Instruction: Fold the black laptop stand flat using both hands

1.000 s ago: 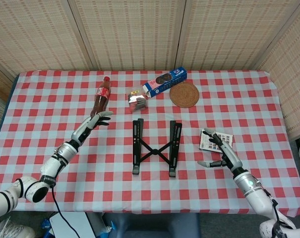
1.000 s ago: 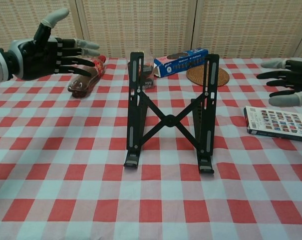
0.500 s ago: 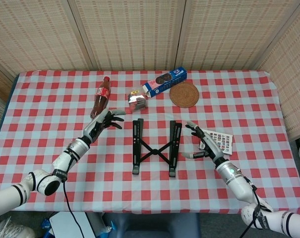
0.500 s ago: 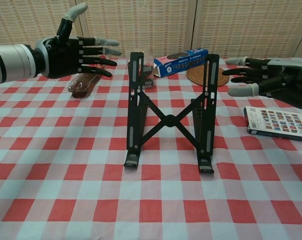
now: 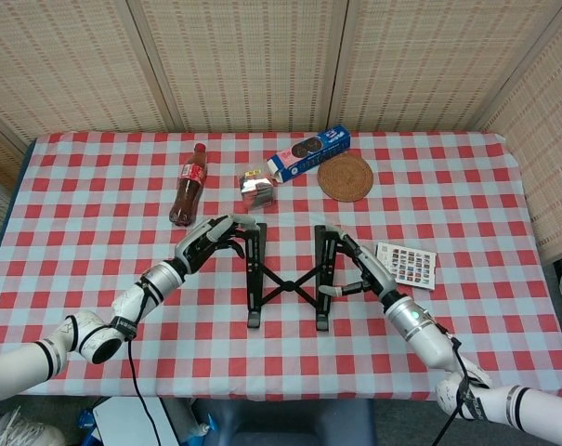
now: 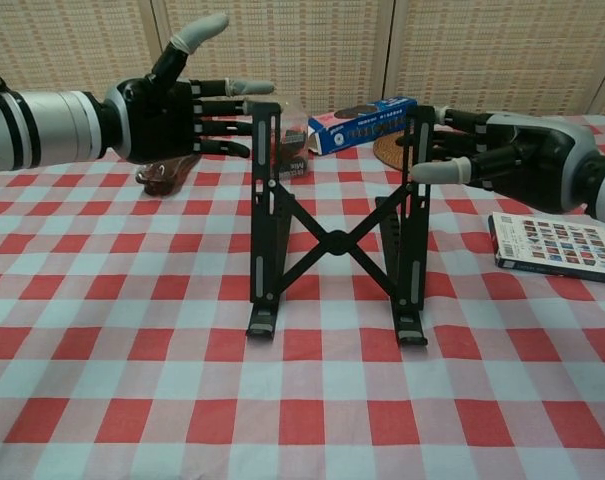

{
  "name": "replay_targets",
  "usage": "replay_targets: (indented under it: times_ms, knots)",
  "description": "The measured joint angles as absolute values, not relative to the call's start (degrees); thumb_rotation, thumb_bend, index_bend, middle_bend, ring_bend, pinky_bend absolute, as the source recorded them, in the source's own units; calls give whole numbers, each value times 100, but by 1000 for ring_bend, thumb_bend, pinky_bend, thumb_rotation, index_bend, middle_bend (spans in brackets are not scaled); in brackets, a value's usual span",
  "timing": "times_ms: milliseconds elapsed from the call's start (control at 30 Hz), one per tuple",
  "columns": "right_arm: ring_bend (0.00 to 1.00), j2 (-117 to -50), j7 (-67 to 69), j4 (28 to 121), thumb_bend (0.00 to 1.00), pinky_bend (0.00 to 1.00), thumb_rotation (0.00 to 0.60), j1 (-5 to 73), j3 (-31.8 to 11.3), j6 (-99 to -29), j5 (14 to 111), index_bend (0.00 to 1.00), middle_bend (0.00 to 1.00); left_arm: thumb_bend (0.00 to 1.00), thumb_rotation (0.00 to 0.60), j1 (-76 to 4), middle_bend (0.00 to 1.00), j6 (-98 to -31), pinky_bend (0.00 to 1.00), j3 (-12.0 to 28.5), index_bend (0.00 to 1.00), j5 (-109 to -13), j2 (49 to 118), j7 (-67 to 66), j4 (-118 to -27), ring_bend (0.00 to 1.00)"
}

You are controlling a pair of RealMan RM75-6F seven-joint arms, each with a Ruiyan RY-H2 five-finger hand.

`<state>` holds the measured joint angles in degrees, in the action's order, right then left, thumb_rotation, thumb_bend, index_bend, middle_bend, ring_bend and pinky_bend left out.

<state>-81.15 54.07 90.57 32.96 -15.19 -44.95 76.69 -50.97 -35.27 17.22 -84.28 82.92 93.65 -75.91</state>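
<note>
The black laptop stand stands unfolded at mid-table, two upright rails joined by an X brace. My left hand reaches in from the left with its fingers spread, and its fingertips touch the top of the left rail. From the other side my right hand comes in with fingers extended. Its fingertips rest against the upper part of the right rail. Neither hand is wrapped around a rail. In the chest view, the left hand and the right hand flank the stand.
A cola bottle lies behind my left hand. A small silver packet, a blue biscuit box and a woven coaster sit behind the stand. A patterned card box lies just right of my right hand.
Both hands have moved inward from the sides until their fingertips meet the stand's rails. The left rail has shifted slightly.
</note>
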Motion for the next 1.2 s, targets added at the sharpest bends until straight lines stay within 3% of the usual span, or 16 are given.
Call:
replay_targets:
  times_ms: [133,467,767,1200]
  knots:
    - [3,-8049,5685,9150,8,62,600,3302,-1390,-4575,8125,47,129,150,230,-5116,373,-3750,541,1534,338,-8835,8153,10096,-7637,402]
    - [3,-7734,6258,9569,10,62,600,3286,-765,-5260,9323,47,131,150,227,-4934,379,-5270,548,445,335,-10042,7285,11462,-7829,407]
    - [3,-7324,6396,9838,23,62,600,3202,-158,-5877,9887,47,137,151,221,-4688,379,-6300,548,-240,331,-10483,6591,11370,-8522,407]
    - [3,-7033,6315,10077,47,62,600,3064,517,-6371,10243,47,138,150,219,-4641,379,-6846,548,-772,308,-10742,6248,10866,-9056,407]
